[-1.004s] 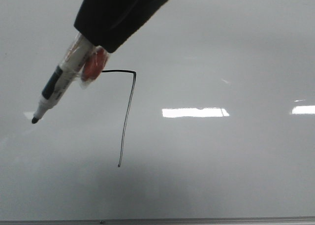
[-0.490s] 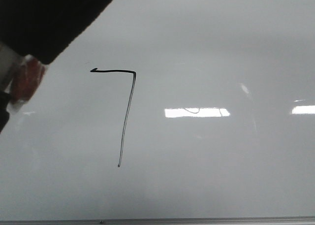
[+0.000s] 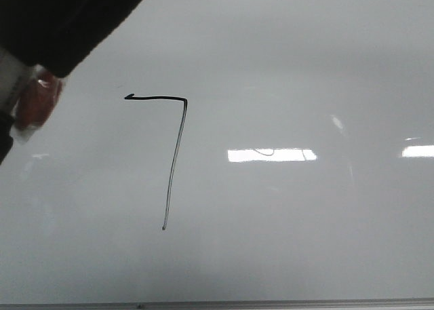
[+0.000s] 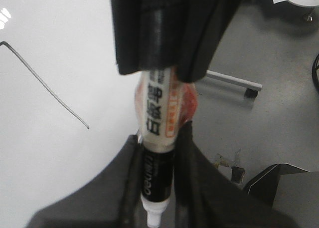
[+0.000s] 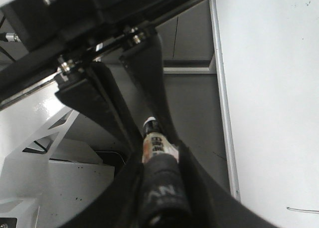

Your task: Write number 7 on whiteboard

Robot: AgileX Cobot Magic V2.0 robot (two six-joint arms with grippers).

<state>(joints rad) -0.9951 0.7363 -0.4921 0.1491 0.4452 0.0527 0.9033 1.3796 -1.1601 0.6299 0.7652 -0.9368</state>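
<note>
The number 7 (image 3: 175,162) stands in thin black line on the glossy pale whiteboard (image 3: 291,72), left of its middle. My right arm, in a black sleeve, sits off at the front view's upper left edge, with orange tape (image 3: 37,103) showing under it. My left gripper (image 4: 160,138) is shut on a marker (image 4: 158,108) with a white label and black barrel, held off the board's side over the floor. The 7's downstroke (image 4: 47,86) shows beside it. My right gripper (image 5: 159,155) is shut on the same marker (image 5: 154,143), beyond the board's edge.
A thin grey rim (image 3: 271,303) runs along the whiteboard's bottom. A stand leg with a caster (image 4: 234,81) and a grey box (image 4: 284,188) rest on the floor. The right wrist view shows the board's side edge (image 5: 222,113) and a white metal frame (image 5: 45,158).
My right arm with the marker has swung left off the 7, uncovering its whole top stroke. In the last half second it has barely moved.
</note>
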